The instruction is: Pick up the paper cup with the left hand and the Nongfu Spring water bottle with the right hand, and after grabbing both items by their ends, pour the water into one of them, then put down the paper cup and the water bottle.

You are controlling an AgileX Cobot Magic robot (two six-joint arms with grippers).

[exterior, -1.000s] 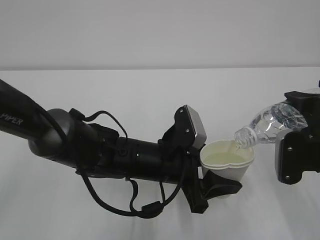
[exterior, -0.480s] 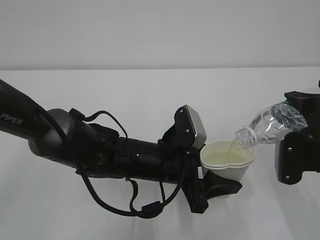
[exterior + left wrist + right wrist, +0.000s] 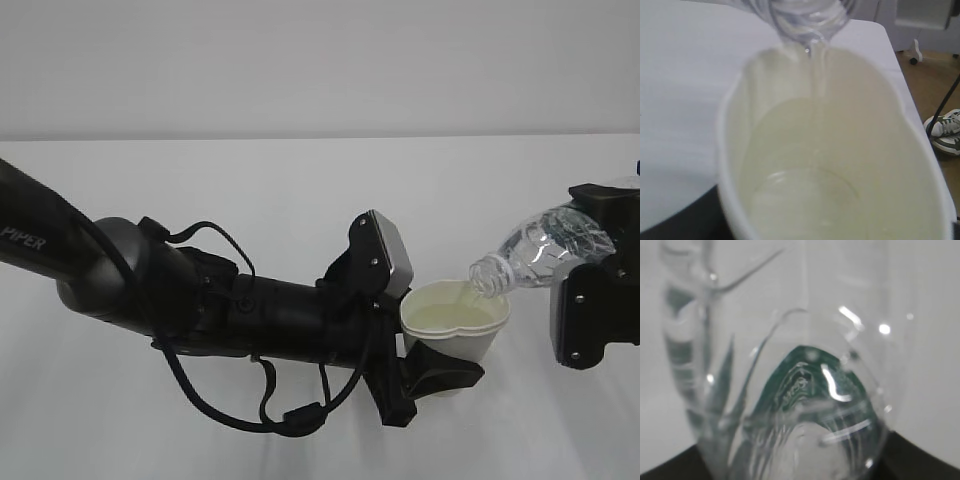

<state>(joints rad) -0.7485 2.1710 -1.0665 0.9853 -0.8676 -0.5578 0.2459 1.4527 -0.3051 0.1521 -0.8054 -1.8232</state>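
The white paper cup [image 3: 458,322] is held upright, a little above the table, in my left gripper [image 3: 432,372], which is shut round its lower part. The cup fills the left wrist view [image 3: 840,165], with water [image 3: 805,205] well up its sides. My right gripper [image 3: 590,300] is shut on the base end of the clear water bottle [image 3: 545,250], which is tilted with its open mouth [image 3: 488,275] over the cup's far rim. A thin stream of water [image 3: 815,70] runs into the cup. The bottle's body and green label [image 3: 810,385] fill the right wrist view.
The white table [image 3: 300,200] runs under both arms. The left arm with "PIPER" lettering [image 3: 200,300] and its cable loop lie low across the left and middle. A floor, a shoe [image 3: 946,131] and a cart wheel show beyond the table's edge.
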